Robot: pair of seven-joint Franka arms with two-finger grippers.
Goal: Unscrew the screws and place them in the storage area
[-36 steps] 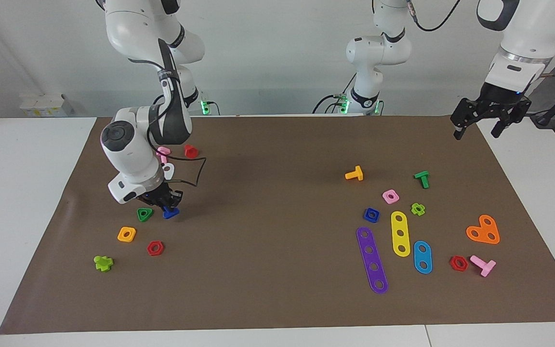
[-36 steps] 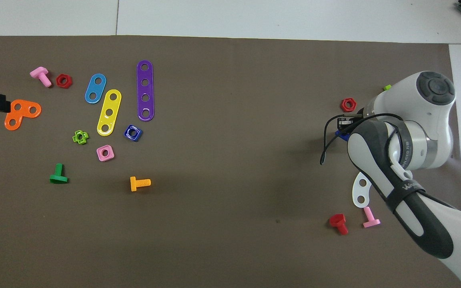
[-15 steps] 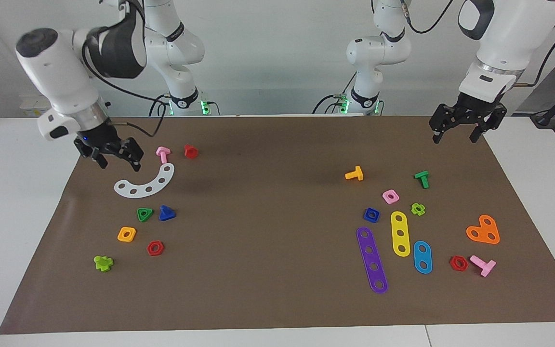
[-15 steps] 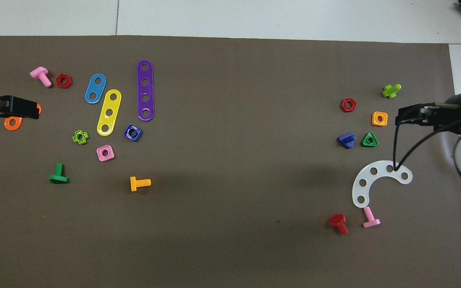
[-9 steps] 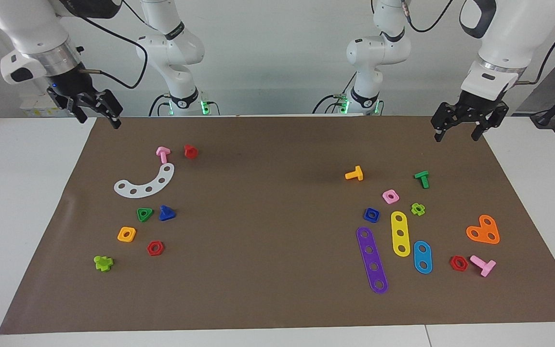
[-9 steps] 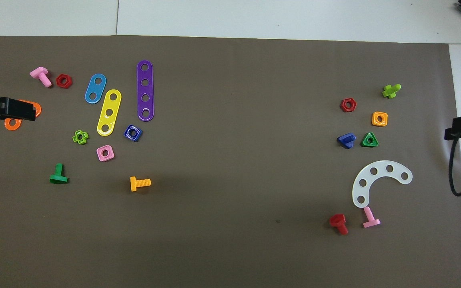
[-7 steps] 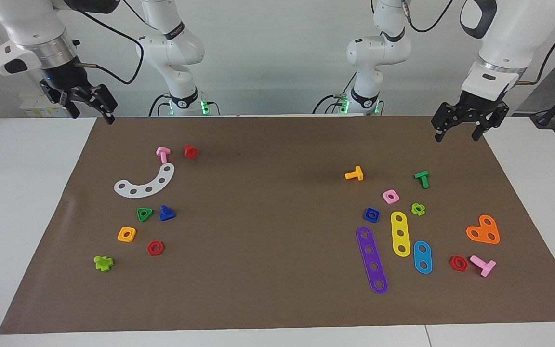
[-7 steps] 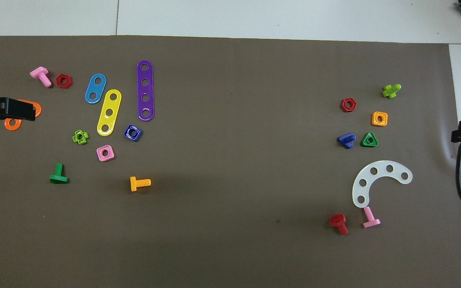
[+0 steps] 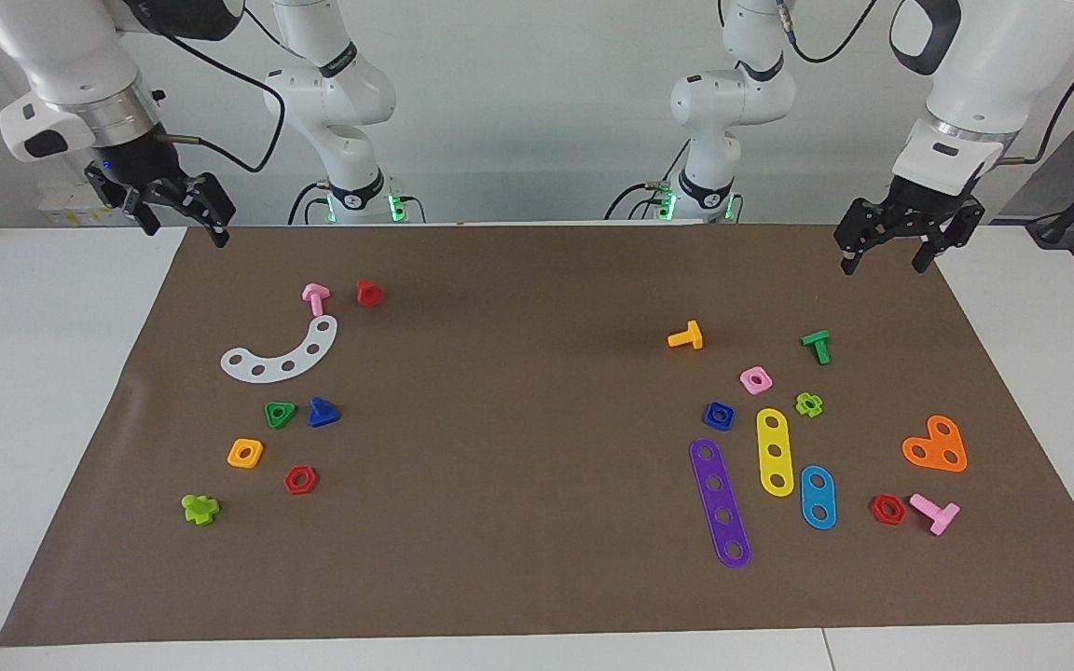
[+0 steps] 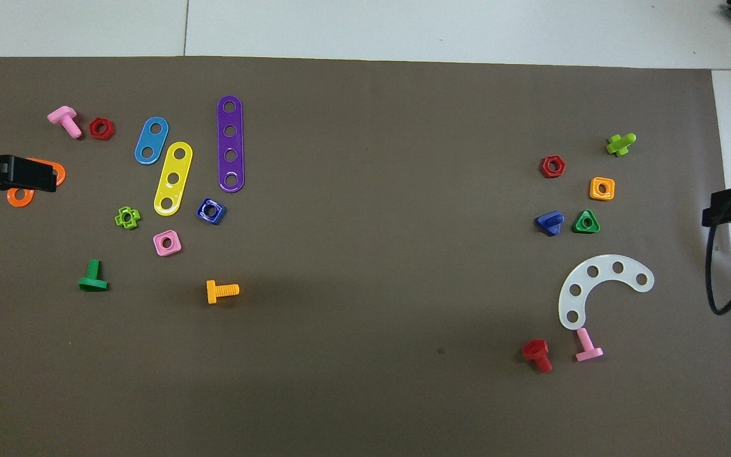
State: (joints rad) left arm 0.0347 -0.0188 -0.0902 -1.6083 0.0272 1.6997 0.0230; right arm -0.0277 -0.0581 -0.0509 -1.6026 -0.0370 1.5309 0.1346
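Note:
The blue screw [image 9: 322, 412] [image 10: 549, 222] lies on the brown mat [image 9: 518, 447], right beside a green triangular nut [image 9: 280, 414] [image 10: 586, 222], toward the right arm's end. Its matching blue square nut [image 9: 719, 416] [image 10: 211, 211] lies toward the left arm's end, beside a purple strip [image 9: 721, 503]. My right gripper [image 9: 187, 233] hangs open and empty over the mat's right edge. My left gripper [image 9: 882, 264] hangs open and empty over the mat's left edge.
Around the blue screw lie a white curved strip [image 9: 281, 354], a pink bolt [image 9: 315, 298], a red bolt [image 9: 368, 293], an orange nut [image 9: 245, 453], a red nut [image 9: 300, 480] and a lime piece [image 9: 200, 508]. Yellow, blue and orange plates, nuts and bolts lie around the blue nut.
The right gripper let go of the blue screw beside the green nut, then rose and drew aside to the mat's right edge. The left gripper shifted slightly inward. Nothing else on the mat moved since.

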